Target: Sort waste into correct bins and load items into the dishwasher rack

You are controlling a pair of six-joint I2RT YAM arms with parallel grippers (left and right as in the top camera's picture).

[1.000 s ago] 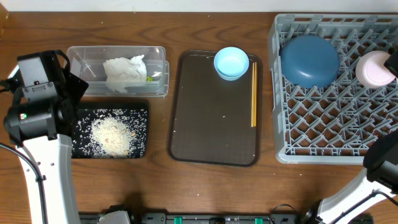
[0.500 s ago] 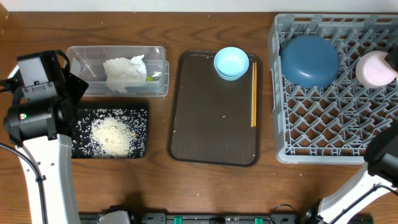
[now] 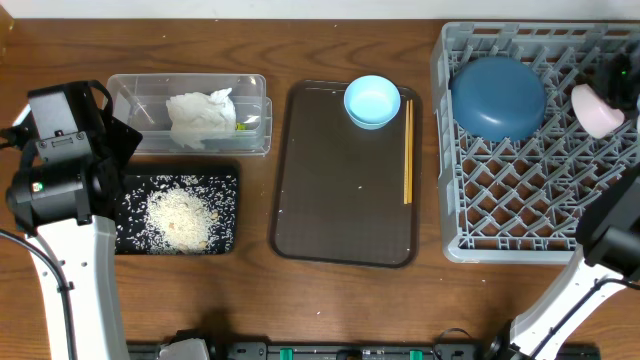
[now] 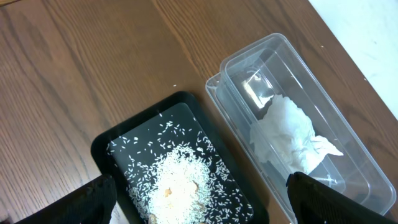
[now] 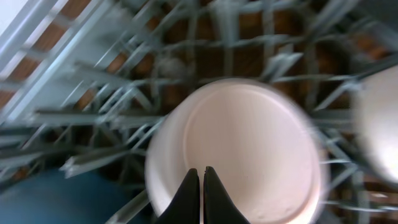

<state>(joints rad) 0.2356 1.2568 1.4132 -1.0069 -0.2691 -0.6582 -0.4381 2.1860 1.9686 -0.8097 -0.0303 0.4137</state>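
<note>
I saw napkin (image 3: 200,115) in clear tub (image 3: 130,85), rice (image 3: 180,215) in black tray (image 3: 228,180), dark-blue bowl (image 3: 497,95) & white-pinkish bowl (image 3: 595,110) in rack (image 3: 520,200). Light-blue bowl (image 3: 372,100) & chopsticks (image 3: 408,150) were left on brown tray (image 3: 340,210). R end effector (image 5: 200,186) was clenched over the pinkish one; L end effector (image 4: 202,196) released.

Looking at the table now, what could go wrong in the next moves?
1. The right gripper, shut, is close over the small pinkish bowl in the rack; it might knock or tip it.
2. The chopsticks lie close beside the light-blue bowl on the brown tray; lifting one could disturb the other.
</note>
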